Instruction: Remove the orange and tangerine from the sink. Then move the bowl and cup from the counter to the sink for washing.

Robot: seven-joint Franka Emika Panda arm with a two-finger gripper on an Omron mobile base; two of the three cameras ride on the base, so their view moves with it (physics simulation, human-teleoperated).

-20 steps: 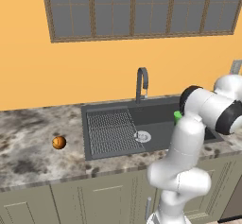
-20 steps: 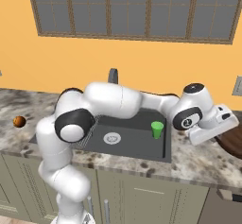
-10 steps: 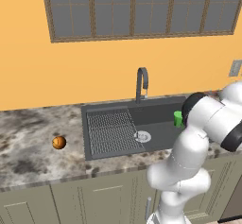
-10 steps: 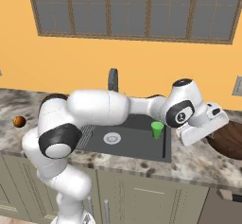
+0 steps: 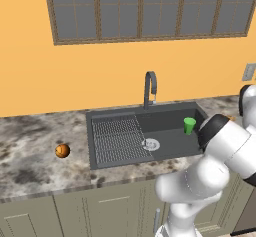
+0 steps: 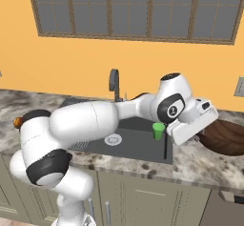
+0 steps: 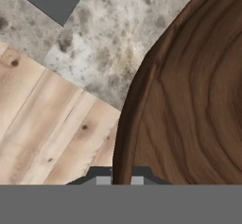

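now the sink [image 5: 170,143] sits in the marbled desk [image 5: 30,151], a dark basin with a ribbed grid on its left half, a round silver drain near the middle and a curved dark faucet [image 5: 150,87] behind it. inside the basin, toward its right end, the green cup [image 5: 189,125] stands upright; in the right base view it shows just left of the robot's hand. a small orange fruit [image 5: 62,151] lies on the desk well left of the sink, outside it.

the brown wooden bowl [image 6: 224,137] is at the right end of the desk, right of the sink. the claw [image 7: 120,179] is pinched narrow on the bowl's rim: in the hand view the rim's edge runs down between the two dark finger tips, with the bowl's grained inside to the right and the desk and wooden floor [image 7: 47,133] to the left. the bowl looks tilted, and whether it touches the desk i cannot tell. nothing shows inside the bowl.
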